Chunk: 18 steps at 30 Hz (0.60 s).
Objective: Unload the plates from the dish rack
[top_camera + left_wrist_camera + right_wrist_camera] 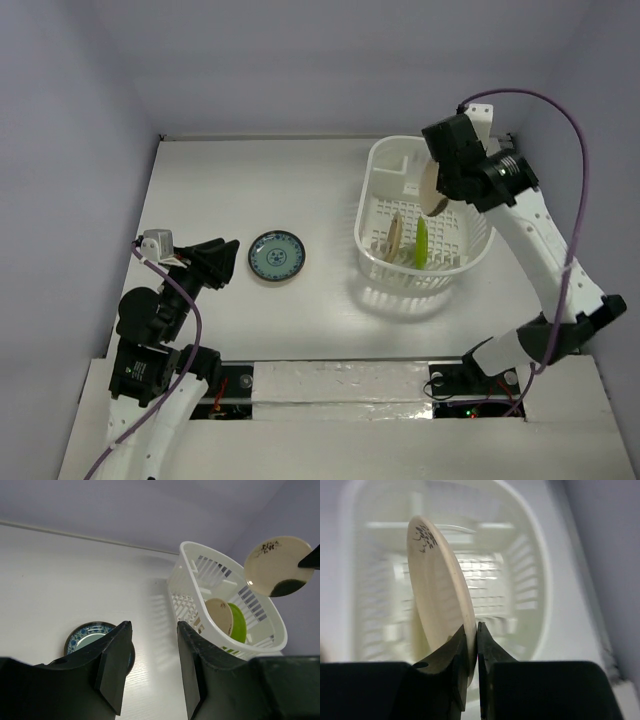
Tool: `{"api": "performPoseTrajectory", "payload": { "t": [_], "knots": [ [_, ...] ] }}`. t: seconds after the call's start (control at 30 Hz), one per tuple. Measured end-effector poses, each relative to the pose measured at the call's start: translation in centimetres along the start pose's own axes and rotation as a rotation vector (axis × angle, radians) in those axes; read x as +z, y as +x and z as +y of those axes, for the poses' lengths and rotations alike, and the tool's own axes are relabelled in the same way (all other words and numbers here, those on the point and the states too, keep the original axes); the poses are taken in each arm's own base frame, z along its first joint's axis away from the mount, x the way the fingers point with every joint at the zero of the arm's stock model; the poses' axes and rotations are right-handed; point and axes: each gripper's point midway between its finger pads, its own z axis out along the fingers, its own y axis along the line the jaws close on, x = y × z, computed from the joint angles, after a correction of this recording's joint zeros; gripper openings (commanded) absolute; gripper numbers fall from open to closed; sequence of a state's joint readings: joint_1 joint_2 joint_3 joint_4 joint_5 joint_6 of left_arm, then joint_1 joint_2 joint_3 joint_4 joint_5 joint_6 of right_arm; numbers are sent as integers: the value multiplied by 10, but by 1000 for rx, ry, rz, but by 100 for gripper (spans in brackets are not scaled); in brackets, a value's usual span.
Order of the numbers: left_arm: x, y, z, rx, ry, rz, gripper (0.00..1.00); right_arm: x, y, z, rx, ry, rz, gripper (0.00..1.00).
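The white lattice dish rack (pixel 364 222) stands at the right of the table. My right gripper (pixel 443 186) is shut on the rim of a pale cream-yellow plate with a dark sprig pattern (pixel 433 190), holding it on edge above the rack; the right wrist view shows the gripper (pixel 472 630), this plate (pixel 437 590) and the rack (pixel 540 580) blurred below. A cream plate (pixel 220 615) and a lime green plate (pixel 239 622) stand upright in the rack (pixel 180 565). A teal-blue patterned plate (pixel 277 257) lies flat on the table. My left gripper (pixel 230 262) is open and empty just left of it.
The rack has a small boxy compartment (pixel 394 178) at its far left corner. Walls close in the table at the back and both sides. The right arm (pixel 540 250) arches over the table's right edge.
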<state>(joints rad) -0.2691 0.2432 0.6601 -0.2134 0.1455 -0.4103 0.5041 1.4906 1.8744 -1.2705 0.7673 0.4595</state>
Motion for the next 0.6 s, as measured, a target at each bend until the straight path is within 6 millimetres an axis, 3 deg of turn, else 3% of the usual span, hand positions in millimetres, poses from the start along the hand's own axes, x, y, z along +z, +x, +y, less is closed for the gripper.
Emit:
{"api": "performPoseTrajectory", "payload": {
  "t": [0.13, 0.27, 0.33, 0.43, 0.6],
  "knots": [
    [0, -1, 2, 0, -11, -4, 38, -60, -16, 63, 69, -340, -124, 0],
    [1, -3, 9, -7, -51, -21, 39, -89, -13, 146, 102, -618, -143, 0],
    [1, -4, 13, -12, -77, -28, 38, -86, -1, 193, 107, -711, -114, 0],
    [0, -5, 22, -21, -126, -40, 37, -67, 36, 259, 80, -798, -29, 0],
    [1, -7, 34, -28, -186, -55, 36, -35, 105, 335, 19, -857, 115, 0]
  ]
}}
